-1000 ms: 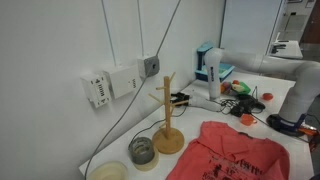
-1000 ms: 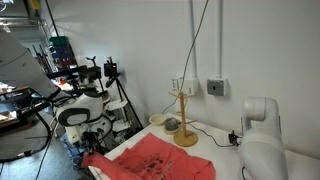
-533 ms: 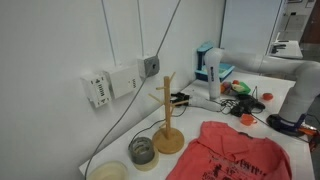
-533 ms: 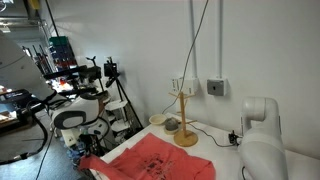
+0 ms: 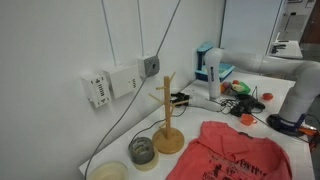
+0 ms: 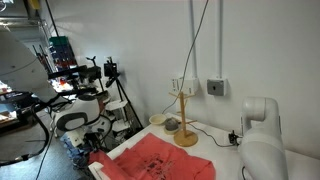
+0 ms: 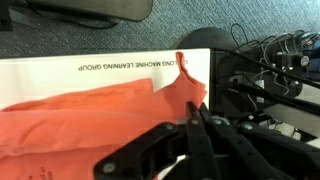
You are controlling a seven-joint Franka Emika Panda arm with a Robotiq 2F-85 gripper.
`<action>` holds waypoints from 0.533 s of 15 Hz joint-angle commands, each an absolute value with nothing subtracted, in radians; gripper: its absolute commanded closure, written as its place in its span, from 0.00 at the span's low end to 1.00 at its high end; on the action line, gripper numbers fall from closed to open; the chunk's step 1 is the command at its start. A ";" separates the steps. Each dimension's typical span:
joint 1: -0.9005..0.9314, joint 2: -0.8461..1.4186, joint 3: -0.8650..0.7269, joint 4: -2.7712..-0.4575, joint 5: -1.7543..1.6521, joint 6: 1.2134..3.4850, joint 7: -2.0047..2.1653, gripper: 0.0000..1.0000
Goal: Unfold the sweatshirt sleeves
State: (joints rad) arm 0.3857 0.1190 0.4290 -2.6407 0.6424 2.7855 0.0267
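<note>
1. Wrist view: the end effector (image 7: 193,112) comes in from the bottom edge. Its dark fingers (image 7: 204,128) are drawn narrow, nearly together, and appear pinched on a raised fold of the sweatshirt (image 7: 80,120).
2. The fold rises to a small peak right at the fingertips, by the edge of the white bench (image 7: 40,80). Whether this fold is a sleeve cannot be told.
3. The rest of the coral-red fabric lies across the lower left of this view, flat on the bench, beside a line of dark printed lettering (image 7: 130,65) on the white surface.
4. Both exterior views show the sweatshirt (image 5: 235,155) (image 6: 160,160) spread in a rumpled heap on the bench, dark print facing up.
5. A wooden mug tree (image 5: 168,120) stands upright just beside the garment, near the wall.
6. A round grey object (image 5: 142,150) sits near the tree's base, and a pale bowl (image 5: 108,172) lies further along.
</note>
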 commanded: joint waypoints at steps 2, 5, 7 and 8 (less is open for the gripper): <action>0.376 0.178 0.448 -2.616 0.628 2.858 0.006 0.64; 0.366 0.181 0.453 -2.605 0.625 2.848 0.005 0.42; 0.359 0.174 0.453 -2.597 0.624 2.827 -0.001 0.27; 0.357 0.170 0.451 -2.593 0.621 2.819 -0.003 0.20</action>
State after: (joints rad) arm 0.3839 0.1718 0.4371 -2.6094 0.6353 2.8352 0.0235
